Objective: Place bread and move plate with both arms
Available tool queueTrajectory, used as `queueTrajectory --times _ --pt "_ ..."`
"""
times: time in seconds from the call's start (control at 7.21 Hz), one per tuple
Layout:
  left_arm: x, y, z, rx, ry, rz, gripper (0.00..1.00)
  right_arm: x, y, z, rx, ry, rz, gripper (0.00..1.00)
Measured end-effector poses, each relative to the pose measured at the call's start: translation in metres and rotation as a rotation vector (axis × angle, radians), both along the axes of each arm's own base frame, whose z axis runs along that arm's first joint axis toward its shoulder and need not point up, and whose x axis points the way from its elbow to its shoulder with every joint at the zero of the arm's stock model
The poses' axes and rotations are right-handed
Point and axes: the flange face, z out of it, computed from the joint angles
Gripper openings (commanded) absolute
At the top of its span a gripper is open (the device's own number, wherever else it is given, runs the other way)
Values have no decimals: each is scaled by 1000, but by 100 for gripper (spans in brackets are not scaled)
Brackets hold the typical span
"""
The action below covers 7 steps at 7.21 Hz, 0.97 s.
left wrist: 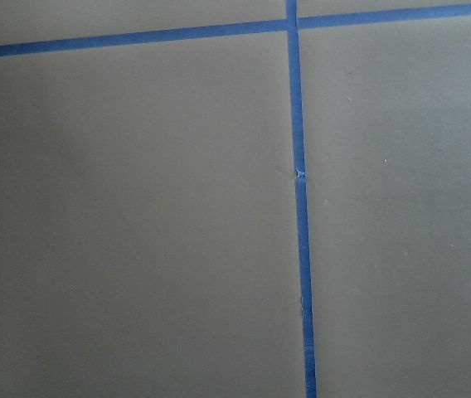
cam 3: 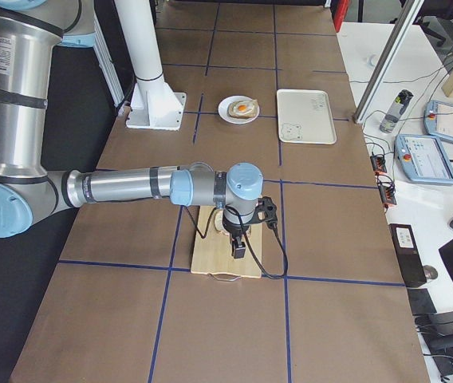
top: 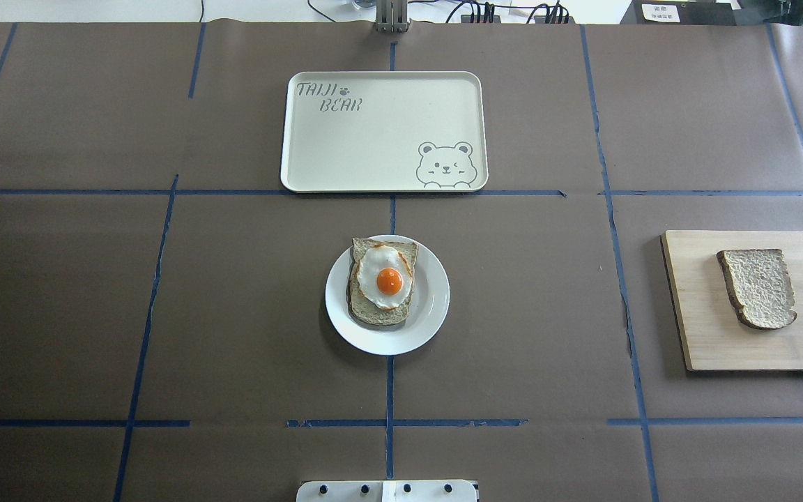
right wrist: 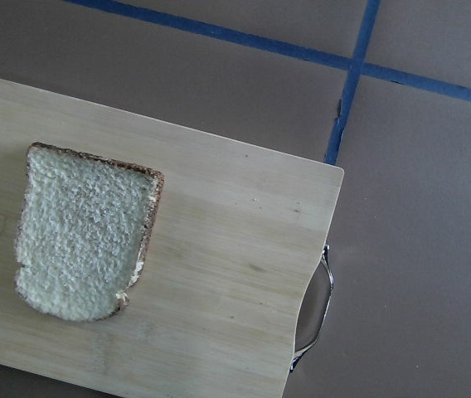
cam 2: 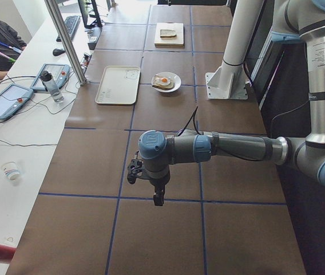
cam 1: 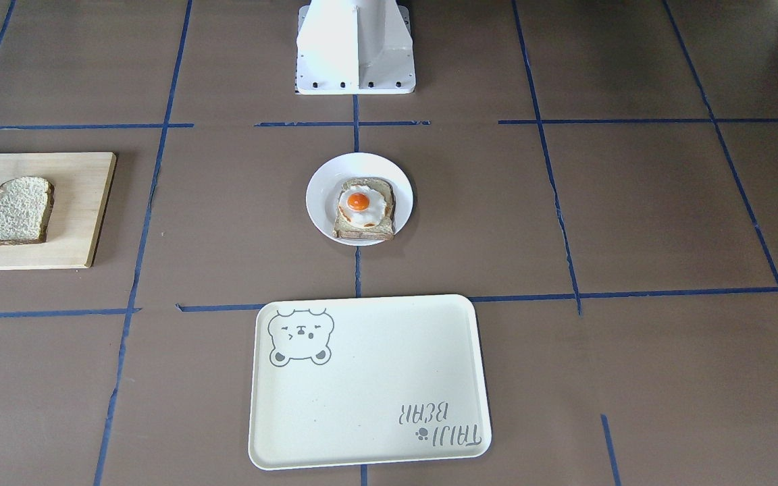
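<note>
The plain slice of bread (top: 758, 287) lies on a wooden cutting board (top: 722, 341) at the table's right end; it also shows in the front view (cam 1: 16, 210) and in the right wrist view (right wrist: 82, 242). The white plate (top: 433, 307) sits mid-table and holds a toast slice with a fried egg (top: 384, 279). My right gripper (cam 3: 238, 249) hangs above the board. My left gripper (cam 2: 157, 197) hangs over bare table at the left end, far from the plate. Both show only in side views, so I cannot tell whether they are open or shut.
A cream bear tray (top: 380, 125) lies beyond the plate, on the operators' side. The white pedestal (cam 1: 355, 47) stands behind the plate. The board has a metal handle (right wrist: 318, 311). A side table (cam 2: 14, 126) holds pendants and a bottle.
</note>
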Motion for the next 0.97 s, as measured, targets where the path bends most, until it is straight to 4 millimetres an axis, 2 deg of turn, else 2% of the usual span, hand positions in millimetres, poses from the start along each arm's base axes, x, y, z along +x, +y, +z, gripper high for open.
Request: queueTrajectory --times 0.14,0.42,0.69,0.97 --pt "0 0 0 1 1 1 100 -14 0 -2 -6 -21 13 100" --pt "0 -1 -1 3 2 1 100 -58 11 6 -15 -87 105 100" --pt "1 -3 -4 9 2 1 100 -105 25 44 -22 -169 215 94" --pt "1 -4 -5 12 2 1 100 -139 36 56 -50 -212 296 82"
